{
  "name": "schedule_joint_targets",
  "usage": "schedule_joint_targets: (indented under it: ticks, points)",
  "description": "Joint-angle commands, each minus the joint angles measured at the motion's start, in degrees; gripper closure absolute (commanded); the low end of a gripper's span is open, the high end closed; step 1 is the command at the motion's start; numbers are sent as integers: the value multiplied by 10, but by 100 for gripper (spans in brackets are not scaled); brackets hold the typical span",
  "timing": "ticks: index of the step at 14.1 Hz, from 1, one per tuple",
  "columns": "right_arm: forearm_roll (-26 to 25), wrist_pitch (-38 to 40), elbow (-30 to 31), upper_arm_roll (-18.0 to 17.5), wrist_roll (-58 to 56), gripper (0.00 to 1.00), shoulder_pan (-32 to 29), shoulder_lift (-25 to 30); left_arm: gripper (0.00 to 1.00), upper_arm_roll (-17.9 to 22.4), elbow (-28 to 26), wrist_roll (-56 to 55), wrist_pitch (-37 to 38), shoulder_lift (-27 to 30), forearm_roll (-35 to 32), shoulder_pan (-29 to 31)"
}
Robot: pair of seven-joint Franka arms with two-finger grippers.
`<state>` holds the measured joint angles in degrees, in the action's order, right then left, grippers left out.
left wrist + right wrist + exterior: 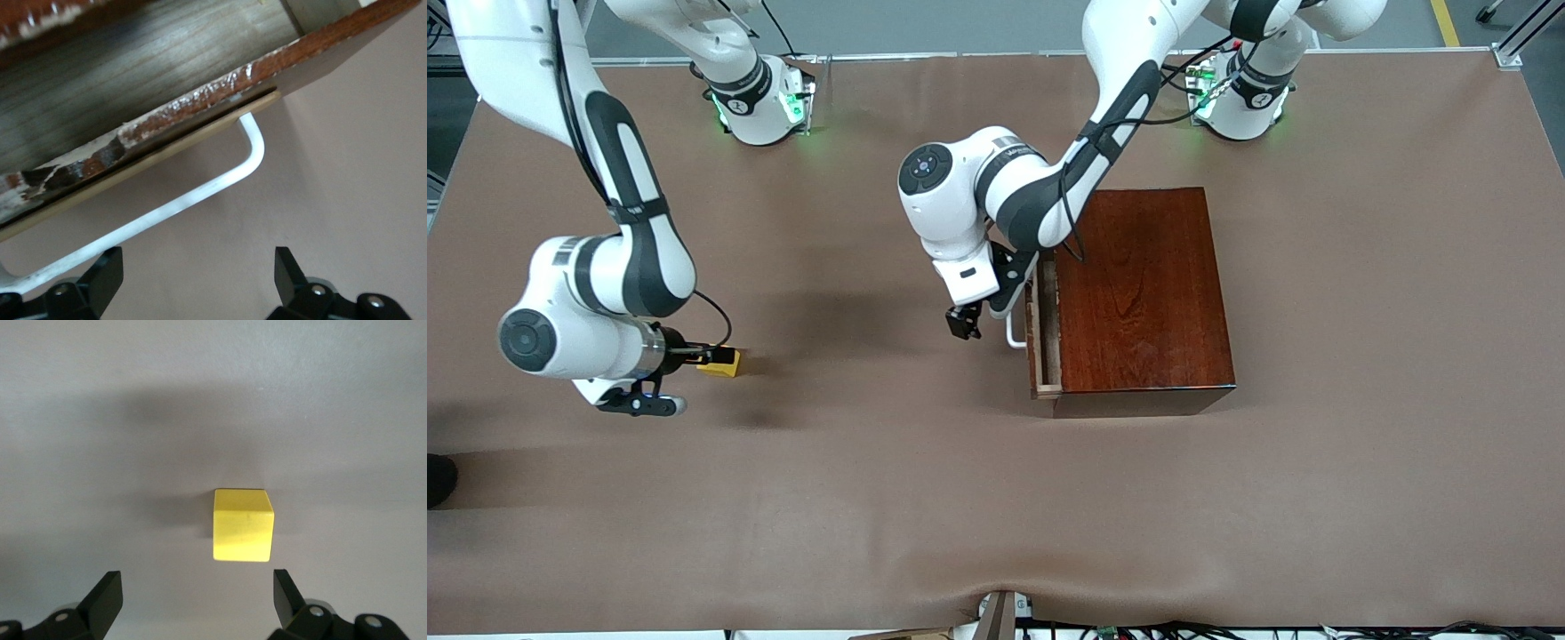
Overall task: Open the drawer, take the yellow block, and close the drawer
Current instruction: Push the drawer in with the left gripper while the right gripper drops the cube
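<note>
Partly hidden by right gripper (694, 354), yellow block (727, 363) on table (871, 498).

Your two arms are glossy white shells with dark grey-black bands at the joints. Each wrist ends in a round dark cap ringed by concentric circles. Thin black cables run along the links, and green lights glow at both bases. The left arm's black two-finger gripper (964, 322) and the right arm's black two-finger gripper (199, 607) carry small silver screws.
</note>
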<state>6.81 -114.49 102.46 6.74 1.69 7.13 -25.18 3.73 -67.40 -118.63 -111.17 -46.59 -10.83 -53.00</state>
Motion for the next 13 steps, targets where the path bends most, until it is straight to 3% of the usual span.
schedule_joint_targets:
  ticks: [1,8,13]
  points:
    - [4,48,-18,1,2,0,1,33,0,4,0,13,29,12,-13,7]
    - [1,230,-156,5,1,0,-4,56,0,4,0,12,93,18,-12,20]
    - [-7,253,-177,10,-2,0,-11,101,0,-2,2,13,93,23,-3,22]
